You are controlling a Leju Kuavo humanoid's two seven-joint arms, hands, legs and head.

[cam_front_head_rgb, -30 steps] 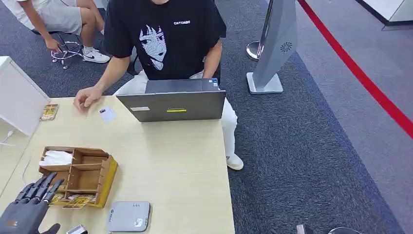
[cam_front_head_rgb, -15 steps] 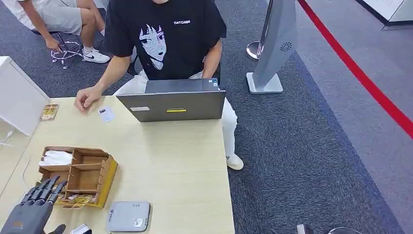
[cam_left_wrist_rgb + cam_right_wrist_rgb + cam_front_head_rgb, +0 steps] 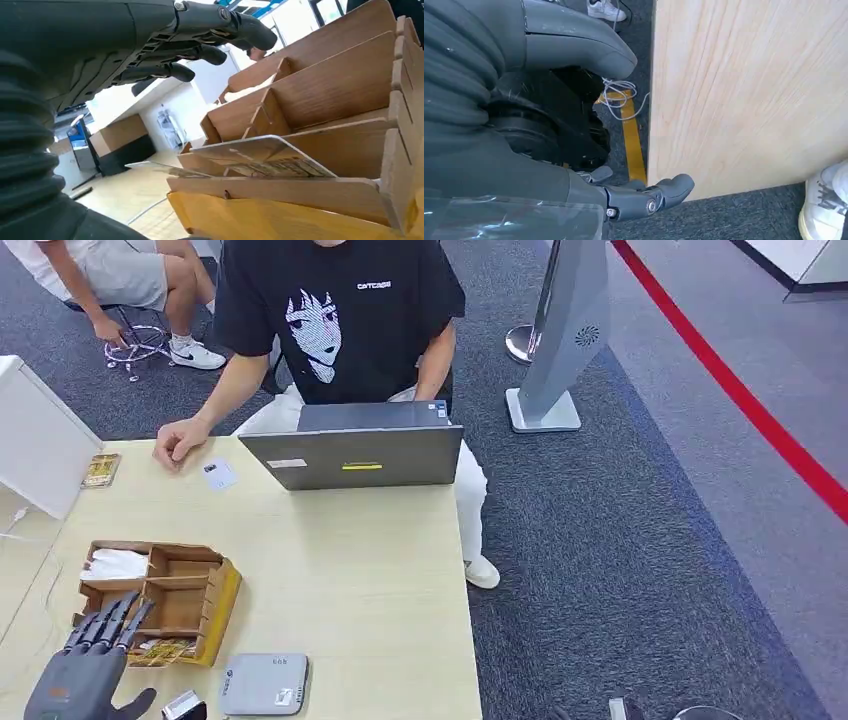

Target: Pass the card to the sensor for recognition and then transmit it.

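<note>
Table (image 3: 360, 570): a pale wooden desktop stood on dark grey carpet; the right wrist view showed its side panel (image 3: 744, 90) from close by.
Person (image 3: 340, 320): sat at the far side in a black printed T-shirt, one hand (image 3: 178, 442) resting on the desktop.
Laptop (image 3: 352, 452): grey, open, its lid back turned toward the robot, at the far edge in front of the person.
Wooden organiser (image 3: 160, 600): a compartmented box with a yellow side, on the near left of the table; white paper (image 3: 116, 563) lay in its far-left compartment.
Card reader (image 3: 264, 683): a flat grey sensor pad lay just beside the organiser's near right corner.
Left hand (image 3: 88, 670): hovered over the organiser's near left corner, fingers (image 3: 200, 52) spread and stretched forward above the compartments — it held nothing.
Right hand (image 3: 574, 145): hung beside the table's side panel, thumb and fingers apart, nothing in it.
Cards (image 3: 160, 650): the task's yellow-printed cards sat in the organiser's nearest compartment, leaning at a slant; the left wrist view showed the top one (image 3: 265, 157) tilted against a divider — the fingers were above it, not touching.
White card (image 3: 219, 474): lay flat just beside the person's hand.
Yellow card (image 3: 100, 470): lay at the far left of the table, beside a white box (image 3: 40, 440).
</note>
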